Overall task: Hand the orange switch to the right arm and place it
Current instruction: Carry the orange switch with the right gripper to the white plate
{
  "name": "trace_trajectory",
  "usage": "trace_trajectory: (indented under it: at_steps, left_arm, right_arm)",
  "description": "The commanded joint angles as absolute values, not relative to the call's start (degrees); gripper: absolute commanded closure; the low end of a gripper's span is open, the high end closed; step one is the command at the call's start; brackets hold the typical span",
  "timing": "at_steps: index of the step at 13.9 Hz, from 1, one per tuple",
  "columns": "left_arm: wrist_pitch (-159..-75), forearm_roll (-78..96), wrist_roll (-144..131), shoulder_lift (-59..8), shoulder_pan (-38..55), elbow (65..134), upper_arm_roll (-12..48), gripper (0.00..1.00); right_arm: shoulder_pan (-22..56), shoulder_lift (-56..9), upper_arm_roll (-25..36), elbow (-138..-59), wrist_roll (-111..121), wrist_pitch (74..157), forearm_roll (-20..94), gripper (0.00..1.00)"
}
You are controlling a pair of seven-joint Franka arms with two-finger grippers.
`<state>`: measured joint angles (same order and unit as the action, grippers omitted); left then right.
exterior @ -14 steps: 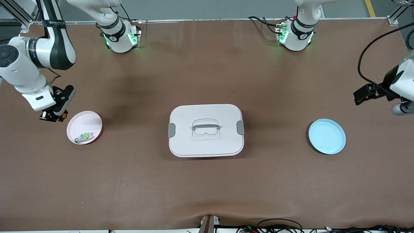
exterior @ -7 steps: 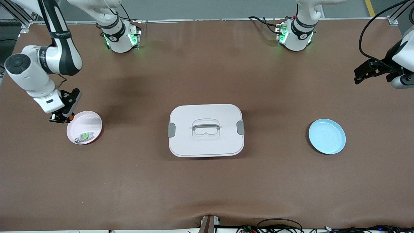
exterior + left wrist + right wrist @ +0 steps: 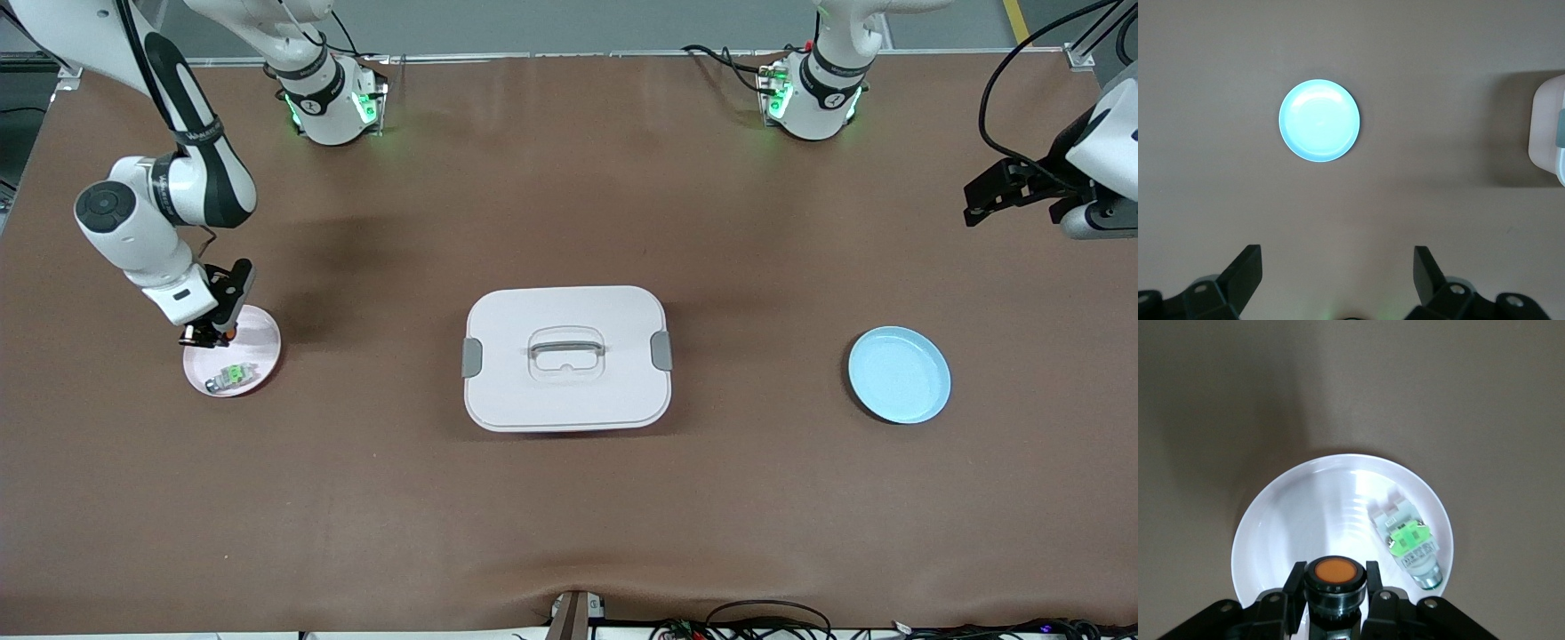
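The right gripper, at the middle left of the front view, is hanging over the rim of the round pale pink plate, its two black fingers clamped on the orange switch, a tiny push-button with a short dark body and a round orange cap. In the right wrist view the cap is sitting squarely between the fingers, low in the frame, facing the camera. Inside that plate a small green-and-grey switch is lying on its side, apart from the held one.

The left gripper is waiting in the air at the upper right edge of the front view, over bare brown counter; its fingers are standing wide apart with nothing between them.

There are two arms, two plates and two switches. The round light blue plate is lying at the middle right, and one white rounded lidded box with grey side clips and a grey handle is sitting in the centre. Dark lettering is showing on the right arm, too small to read.
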<state>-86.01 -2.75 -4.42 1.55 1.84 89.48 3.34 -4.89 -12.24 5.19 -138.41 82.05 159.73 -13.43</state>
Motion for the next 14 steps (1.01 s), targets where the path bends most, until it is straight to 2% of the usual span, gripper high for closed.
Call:
trace_trajectory:
  at_steps: [1,4,14]
  left_arm:
    - [-86.5,-1.8,-2.8,2.9,1.1,90.6,3.7,0.0]
    - [-87.1,-2.0,-2.9,3.9,0.3,90.5,4.5,0.0]
    - [-87.9,-2.0,-2.8,3.5,0.2,90.7,4.5,0.0]
  right_arm:
    - [-6.2,-14.5,4.7,-138.3,83.3,162.4,-14.5,0.95]
    - [-7.3,-16.5,4.7,-138.3,83.4,164.3,-14.6,0.94]
    - [-8.2,-17.5,4.6,-139.3,83.3,166.6,-14.6,0.85]
